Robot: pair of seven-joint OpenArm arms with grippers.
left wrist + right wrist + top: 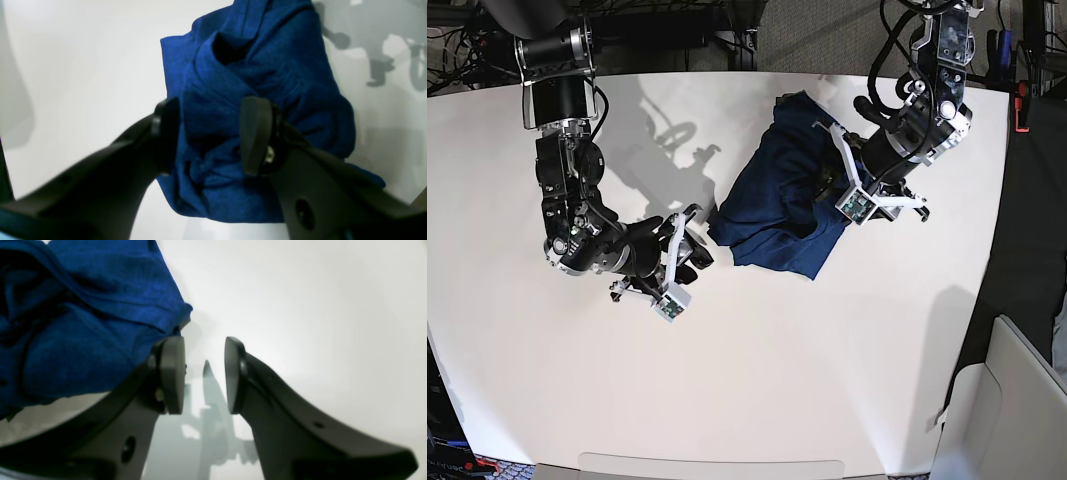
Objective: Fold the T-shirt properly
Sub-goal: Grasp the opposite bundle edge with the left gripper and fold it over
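The T-shirt (772, 200) is a dark blue bunched heap on the white table, right of the middle. In the left wrist view the T-shirt (260, 66) shows rumpled folds straight ahead. My left gripper (210, 136) stands open over the heap's right side, its jaws wide apart with cloth lying between and below them; in the base view the left gripper (827, 190) hangs above the cloth. My right gripper (204, 375) is open and holds nothing, bare table showing between its fingers. The T-shirt (83, 323) lies just right of it. The right gripper (702, 235) sits at the heap's lower left corner.
The white table (757, 380) stretches wide in front of the heap and to its left. Its right edge (995, 250) drops to dark floor. Cables and frames stand along the back edge (727, 50). A pale box-like thing (1017, 410) stands at the lower right.
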